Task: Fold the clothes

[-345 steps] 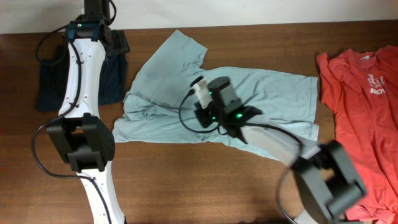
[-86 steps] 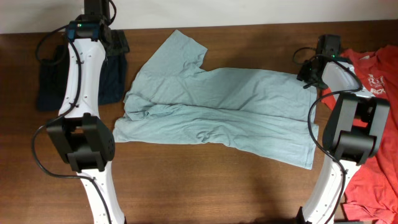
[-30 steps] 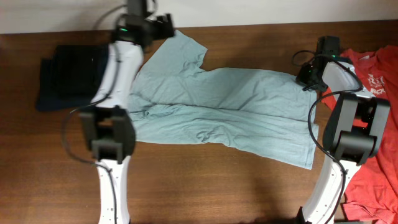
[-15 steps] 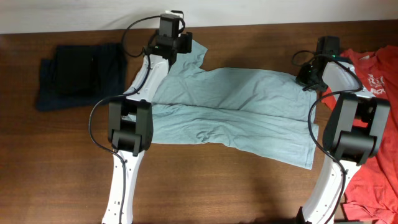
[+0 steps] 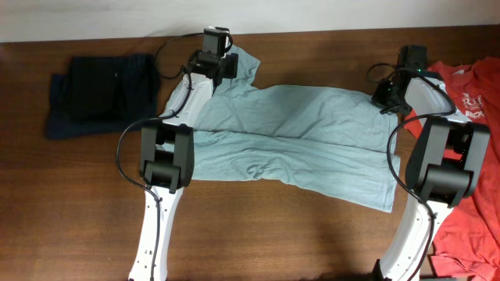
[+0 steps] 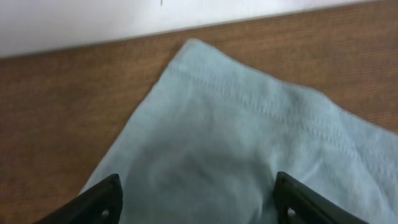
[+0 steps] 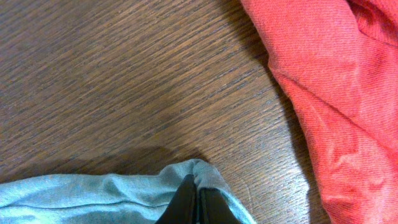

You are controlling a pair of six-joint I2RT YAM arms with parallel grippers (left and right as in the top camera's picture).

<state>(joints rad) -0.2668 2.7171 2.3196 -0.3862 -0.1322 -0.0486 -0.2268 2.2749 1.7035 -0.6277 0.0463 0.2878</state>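
While the right gripper (image 7: 196,200) pinches a bunched corner of the pale grey-blue T-shirt (image 5: 297,133) between closed fingers, the left gripper (image 6: 198,208) hovers with its fingers spread wide over that shirt's sleeve, the cloth lying flat beneath them. Near the right gripper lies the red-orange T-shirt (image 7: 323,93) on the wooden table (image 7: 112,74); the dark navy clothes (image 5: 98,90) sit well apart from the left gripper.

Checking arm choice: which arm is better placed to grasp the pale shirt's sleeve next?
Probably left. The left fingers hang open over that sleeve; the right fingers are shut on the shirt's corner.
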